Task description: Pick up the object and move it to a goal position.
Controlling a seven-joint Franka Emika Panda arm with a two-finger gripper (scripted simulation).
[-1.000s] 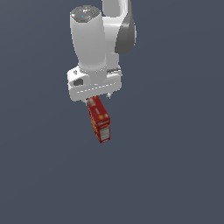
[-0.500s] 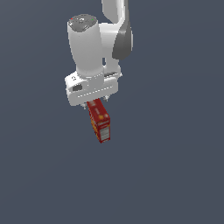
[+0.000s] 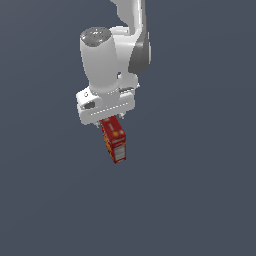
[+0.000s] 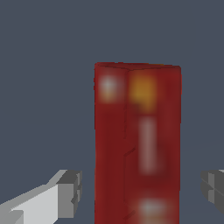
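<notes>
The red box, with yellow-orange and white labels, lies on the dark grey surface, its long side running away from the gripper. My white gripper hangs straight over the box's near end, and the hand hides that end in the exterior view. In the wrist view the box sits between my two grey fingertips, with a clear gap on each side. The gripper is open and touches nothing.
The plain dark grey surface runs all around the box. No other object, container or edge shows in either view.
The hand has come down closer over the box. The box has not moved.
</notes>
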